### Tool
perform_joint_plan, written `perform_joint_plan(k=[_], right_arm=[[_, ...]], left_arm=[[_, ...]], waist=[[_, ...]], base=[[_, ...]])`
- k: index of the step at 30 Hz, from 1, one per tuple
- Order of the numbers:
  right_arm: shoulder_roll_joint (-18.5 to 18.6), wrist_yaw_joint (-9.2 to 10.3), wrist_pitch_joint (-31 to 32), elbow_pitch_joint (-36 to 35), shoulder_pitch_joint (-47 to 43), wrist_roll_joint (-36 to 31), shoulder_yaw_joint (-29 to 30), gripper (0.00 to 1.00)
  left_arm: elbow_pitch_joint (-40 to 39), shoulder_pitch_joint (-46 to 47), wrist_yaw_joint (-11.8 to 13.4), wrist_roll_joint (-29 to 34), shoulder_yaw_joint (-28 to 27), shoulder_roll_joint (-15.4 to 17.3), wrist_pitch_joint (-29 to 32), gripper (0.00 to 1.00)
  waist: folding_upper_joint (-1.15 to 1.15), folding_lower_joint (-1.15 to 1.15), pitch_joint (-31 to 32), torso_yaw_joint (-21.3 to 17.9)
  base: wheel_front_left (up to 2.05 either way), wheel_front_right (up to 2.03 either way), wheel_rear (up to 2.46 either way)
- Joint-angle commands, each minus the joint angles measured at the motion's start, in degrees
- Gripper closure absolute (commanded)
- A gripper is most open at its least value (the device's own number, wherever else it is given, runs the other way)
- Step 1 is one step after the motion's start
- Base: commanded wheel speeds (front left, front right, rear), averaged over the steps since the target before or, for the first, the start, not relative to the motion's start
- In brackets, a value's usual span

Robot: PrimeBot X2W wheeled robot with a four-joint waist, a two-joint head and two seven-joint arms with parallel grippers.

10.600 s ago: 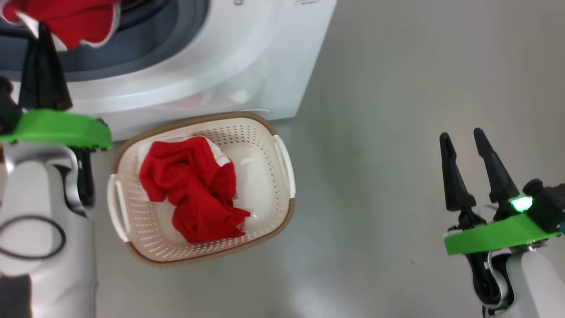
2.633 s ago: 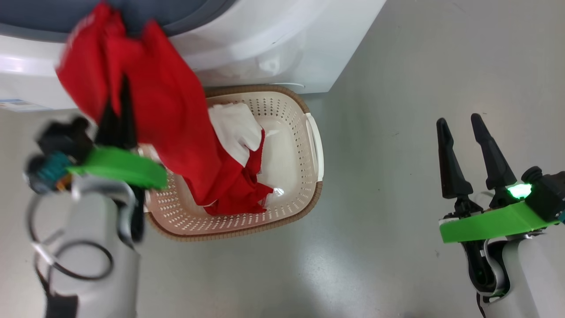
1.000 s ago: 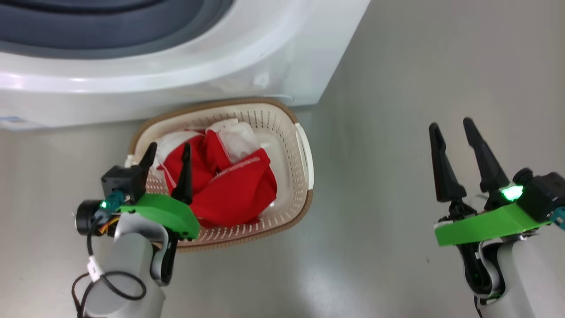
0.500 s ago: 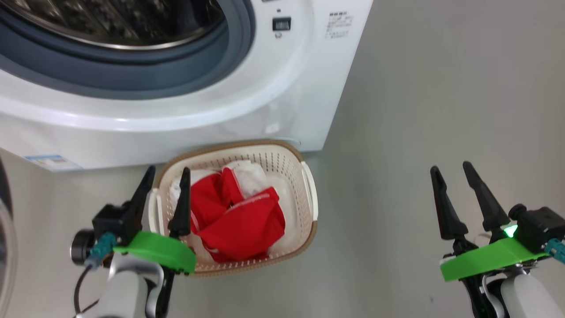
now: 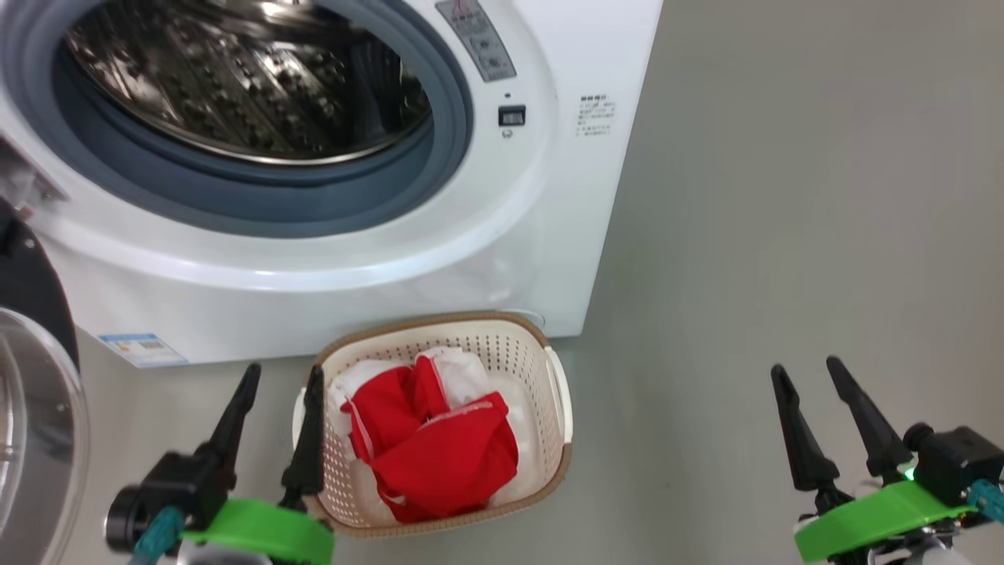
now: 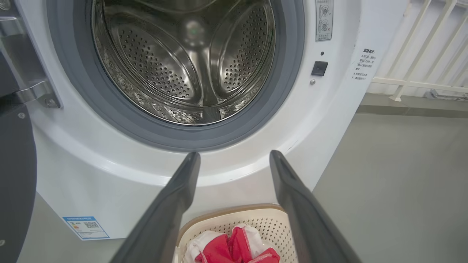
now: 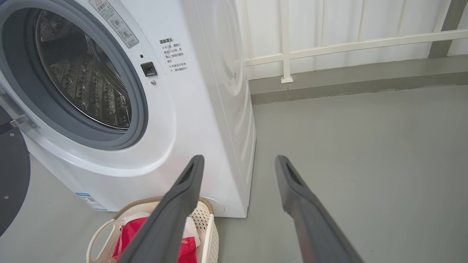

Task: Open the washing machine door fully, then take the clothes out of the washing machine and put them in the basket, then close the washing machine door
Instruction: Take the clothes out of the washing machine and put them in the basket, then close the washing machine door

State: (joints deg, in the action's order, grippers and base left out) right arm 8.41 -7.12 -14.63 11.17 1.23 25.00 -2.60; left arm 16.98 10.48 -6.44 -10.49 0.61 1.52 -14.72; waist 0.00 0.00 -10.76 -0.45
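Before washing machine [image 5: 329, 263] | basket [image 5: 502, 353] long axis sideways | clothes [image 5: 439, 451] inside

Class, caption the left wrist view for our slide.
Open left pincer faces the drum of the washing machine; clothes in basket below.

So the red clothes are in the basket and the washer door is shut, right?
Not quite. The clothes are in the basket, but the door is open, not shut. In the head view it is swung out to the left of the washer, and you can look straight into the shiny drum.
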Motion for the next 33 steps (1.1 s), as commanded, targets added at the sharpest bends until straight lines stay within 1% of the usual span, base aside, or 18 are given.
perform_joint_plan(k=[1,7,17,23,33], right_arm=[[1.0,-0.36,-0.4,-1.3,-0.6,-0.4,-1.1,0.0],[1.1,-0.36,-0.4,-1.3,-2.7,-0.4,-0.6,0.0],[1.1,-0.36,-0.4,-1.6,-5.5,-0.4,0.6,0.0],[0.9,-0.36,-0.4,-1.8,-6.2,-0.5,1.4,0.0],[0.8,-0.36,-0.4,-1.7,-5.7,-0.6,1.2,0.0]], left_arm=[[-2.6,-1.3,-0.3,0.2,-2.2,1.4,-0.3,0.0],[-5.6,-5.4,-0.3,0.3,-3.8,1.4,-0.3,0.0],[-10.0,-11.3,1.1,-0.4,-5.6,1.4,-0.3,0.0],[-11.0,-11.9,1.9,-0.6,-5.4,1.4,-0.3,0.0],[-11.5,-11.0,2.0,-0.5,-4.8,1.4,-0.3,0.0]], waist=[[0.0,0.0,1.6,0.2],[0.0,0.0,3.1,0.3],[0.0,0.0,4.2,0.5],[0.0,0.0,4.1,0.9],[0.0,0.0,3.9,1.2]], base=[[0.0,0.0,0.0],[0.0,0.0,0.0],[0.0,0.0,0.0],[0.0,0.0,0.0],[0.0,0.0,0.0]])
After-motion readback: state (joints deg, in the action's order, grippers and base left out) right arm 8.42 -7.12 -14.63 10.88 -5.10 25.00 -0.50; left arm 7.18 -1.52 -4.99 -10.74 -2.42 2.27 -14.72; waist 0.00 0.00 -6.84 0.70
